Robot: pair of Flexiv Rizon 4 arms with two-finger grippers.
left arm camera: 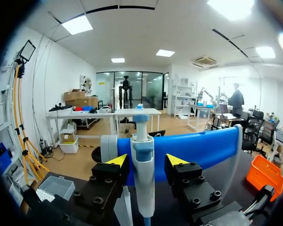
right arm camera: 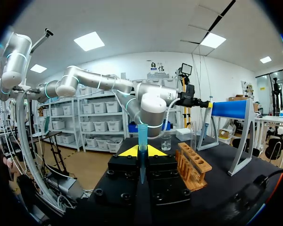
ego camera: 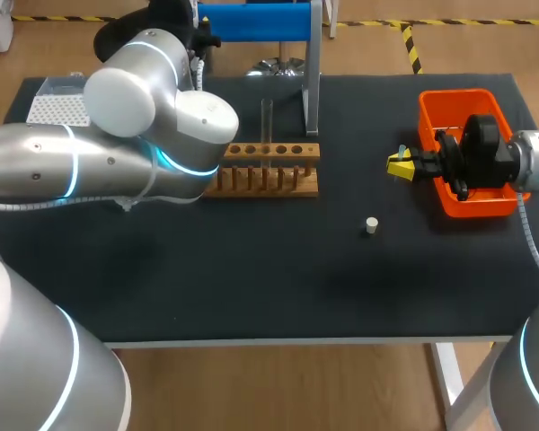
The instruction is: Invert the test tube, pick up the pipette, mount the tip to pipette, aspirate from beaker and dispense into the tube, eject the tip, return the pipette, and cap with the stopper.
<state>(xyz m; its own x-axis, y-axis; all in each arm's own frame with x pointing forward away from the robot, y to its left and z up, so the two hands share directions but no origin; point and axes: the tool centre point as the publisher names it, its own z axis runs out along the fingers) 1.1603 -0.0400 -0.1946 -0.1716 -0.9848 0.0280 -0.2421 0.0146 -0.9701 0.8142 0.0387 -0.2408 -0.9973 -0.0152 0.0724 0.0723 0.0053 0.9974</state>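
Note:
The white and blue pipette (left arm camera: 142, 155) hangs upright on the blue stand (left arm camera: 198, 148). My left gripper (left arm camera: 146, 162) is open around its body, one finger on each side. In the head view that gripper is hidden behind my left arm by the stand (ego camera: 251, 20). My right gripper (ego camera: 397, 165) hovers beside the orange bin (ego camera: 449, 108), shut on a blue pipette tip (right arm camera: 142, 141) that points down between its fingers (right arm camera: 142, 151). A clear test tube (ego camera: 266, 121) stands upright in the wooden rack (ego camera: 265, 175). The white stopper (ego camera: 371, 225) lies on the mat. A beaker (right arm camera: 166, 142) stands past the rack.
A white tip box (ego camera: 58, 103) sits at the back left corner of the black mat. My left arm's bulk covers the table's left middle. The stand's metal leg (ego camera: 312, 90) rises just behind the rack.

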